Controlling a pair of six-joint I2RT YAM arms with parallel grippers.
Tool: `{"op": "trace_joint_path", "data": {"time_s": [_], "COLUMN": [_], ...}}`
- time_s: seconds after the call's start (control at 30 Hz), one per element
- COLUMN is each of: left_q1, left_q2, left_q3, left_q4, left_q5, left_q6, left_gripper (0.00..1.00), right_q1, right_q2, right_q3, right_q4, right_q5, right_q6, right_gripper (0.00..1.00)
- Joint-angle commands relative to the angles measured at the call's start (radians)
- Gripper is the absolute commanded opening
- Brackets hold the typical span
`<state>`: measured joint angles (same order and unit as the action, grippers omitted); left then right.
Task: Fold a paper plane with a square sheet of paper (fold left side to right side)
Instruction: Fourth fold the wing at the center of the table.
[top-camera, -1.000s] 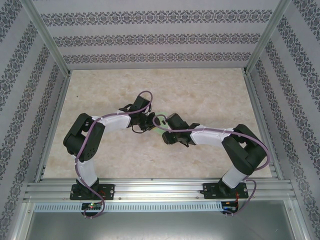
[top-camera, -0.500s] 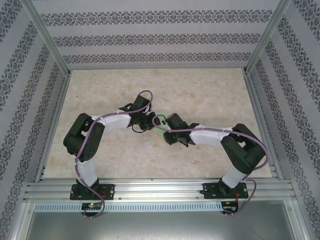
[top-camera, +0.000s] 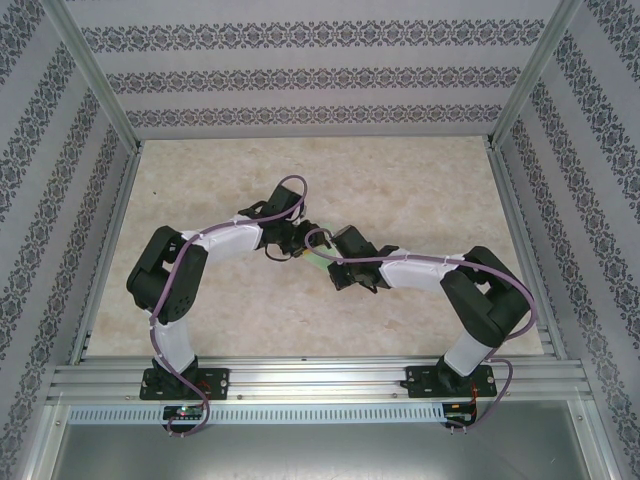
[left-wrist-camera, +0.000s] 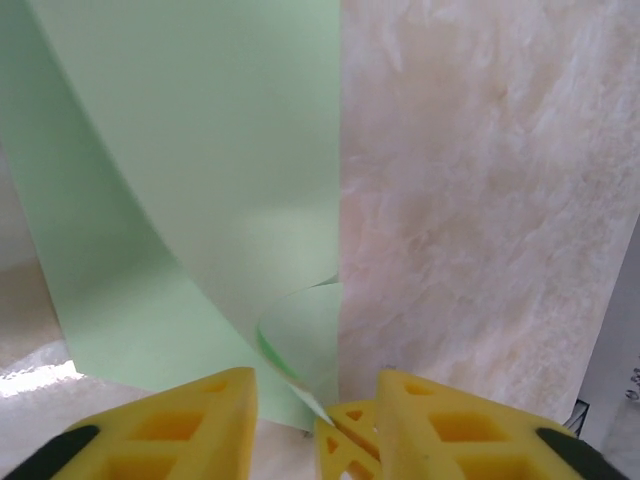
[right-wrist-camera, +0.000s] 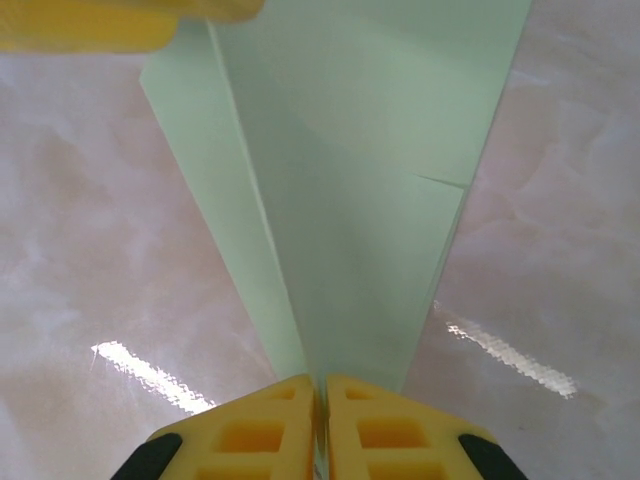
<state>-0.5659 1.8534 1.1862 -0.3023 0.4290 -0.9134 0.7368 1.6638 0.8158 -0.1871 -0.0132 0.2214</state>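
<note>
The sheet of paper (right-wrist-camera: 350, 200) is pale mint green, folded into a layered pointed shape that narrows toward my right gripper (right-wrist-camera: 321, 385). That gripper is shut on the paper's narrow end. In the left wrist view one flap of the paper (left-wrist-camera: 210, 170) lifts off the table and curls over. My left gripper (left-wrist-camera: 315, 405) stands open around the paper's wider part, one yellow finger on each side. The right gripper's fingertips (left-wrist-camera: 345, 440) pinch the paper's tip between them. From above, both grippers meet mid-table, with a sliver of paper (top-camera: 315, 257) showing between the left gripper (top-camera: 298, 240) and the right gripper (top-camera: 326, 262).
The beige marble tabletop (top-camera: 420, 190) is bare around the arms. Patterned walls and aluminium frame rails (top-camera: 300, 380) enclose the table. A yellow finger of the left gripper (right-wrist-camera: 110, 25) shows at the top left of the right wrist view.
The left gripper has shifted slightly toward the far right, and the right gripper has stayed in place with the paper. Both stay close together at mid-table.
</note>
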Motion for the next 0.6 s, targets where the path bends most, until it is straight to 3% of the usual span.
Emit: {"op": "trace_joint_path", "data": {"time_s": [0.0, 0.33, 0.57], "left_q1": [0.0, 0.095, 0.136], "left_q2": [-0.045, -0.125, -0.184], "left_q3": [0.044, 0.005, -0.088], "left_q4": [-0.054, -0.072, -0.028], "left_q5": [-0.018, -0.029, -0.025], "left_q6": [0.047, 0.077, 0.084], "left_gripper": [0.43, 0.64, 0.66], "right_q1": [-0.012, -0.025, -0.085], "right_q2": [0.016, 0.024, 0.008], "right_q3": [-0.007, -0.018, -0.065], "right_q4": [0.028, 0.053, 0.141], "right_q5": [-0.024, -0.075, -0.195], "right_q6": [-0.006, 0.007, 0.048], "right_gripper": [0.11, 0.11, 0.09]}}
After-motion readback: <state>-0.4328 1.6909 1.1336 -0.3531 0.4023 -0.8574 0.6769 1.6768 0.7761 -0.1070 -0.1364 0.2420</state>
